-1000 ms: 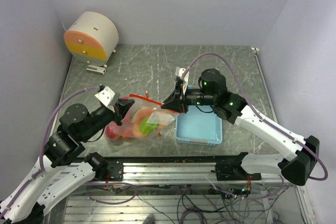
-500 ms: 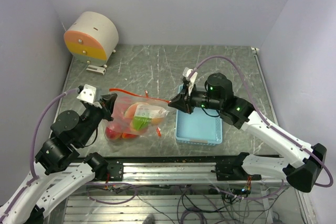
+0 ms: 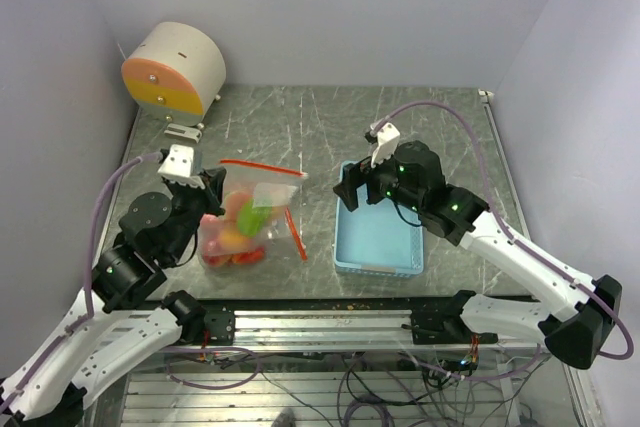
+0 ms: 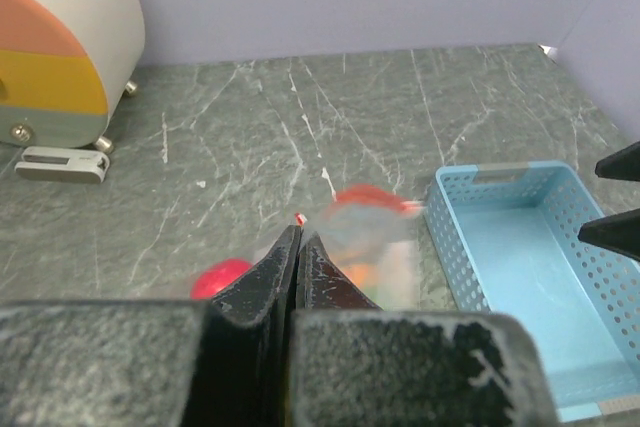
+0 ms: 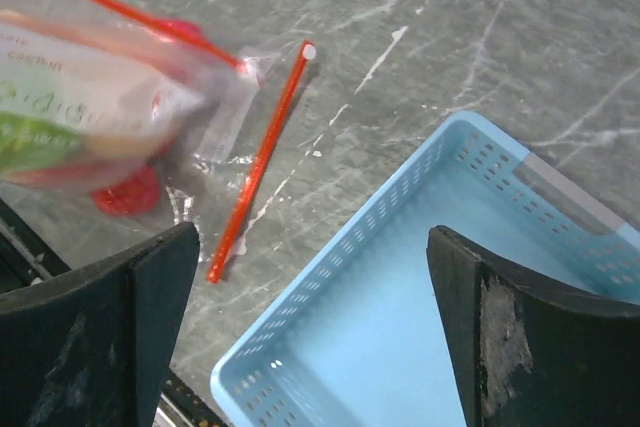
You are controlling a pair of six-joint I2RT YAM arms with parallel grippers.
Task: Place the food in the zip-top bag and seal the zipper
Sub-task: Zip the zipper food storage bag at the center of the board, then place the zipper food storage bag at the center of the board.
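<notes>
Letting go is the main change: a second ago the right gripper [image 3: 352, 187] pinched the zip-top bag [image 3: 252, 219] by the corner nearest the light blue tray [image 3: 380, 259]. Half a second ago the two arms stretched the bag's mouth between them. Now that claw hangs over the tray's far-left corner with its fingers spread wide and nothing between them, as the right wrist view confirms.

The left gripper [image 3: 212, 190], on the side of the bag away from the tray, has stayed clamped. In its wrist view the fingers [image 4: 285, 267] are pressed tight together on a corner of the bag.

With the tension gone, the bag has slumped just left of the tray. The food [image 3: 240, 237] sits bunched inside it: red, orange and green pieces.

The zipper [image 3: 262, 166] shows as one red-orange run along the bag's far edge; the one [image 5: 260, 162] slanting down the side facing the tray is a separate red stick on the table.

Loading looks finished. Sealing, by my reading, is not confirmed, and the right claw would likely need to regrip the strip.
</notes>
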